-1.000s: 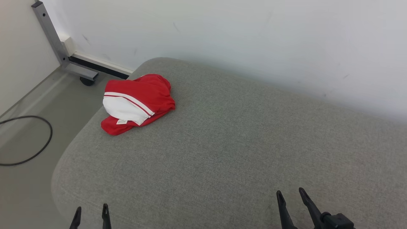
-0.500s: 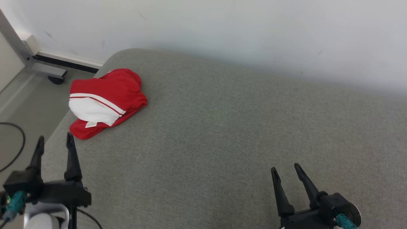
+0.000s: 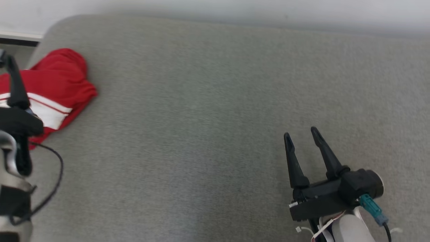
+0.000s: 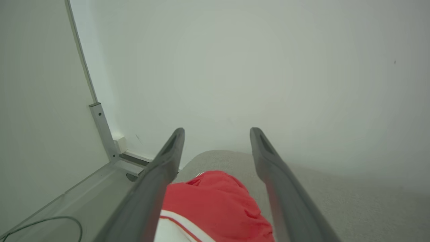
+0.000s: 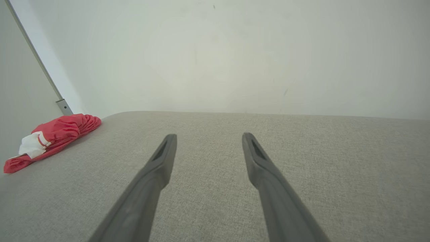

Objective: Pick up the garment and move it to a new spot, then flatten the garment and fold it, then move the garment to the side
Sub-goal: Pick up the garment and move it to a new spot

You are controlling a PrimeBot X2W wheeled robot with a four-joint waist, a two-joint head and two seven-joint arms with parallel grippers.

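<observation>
Head view: a broad grey woven cushion with rounded corners meets a pale wall. The crumpled red-and-white garment lies at its far left corner, near the edge. The right gripper hovers over bare fabric, jaws spread and empty. Left wrist view: the left gripper, jaws apart, frames the garment. Right wrist view: open cushion stretches ahead.

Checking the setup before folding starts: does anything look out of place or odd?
Only the red and white garment: it lies in a crumpled heap near the far left corner of the grey cushion, not flat. Nothing looks spilled or damaged. The left gripper and right gripper are open and empty.
</observation>
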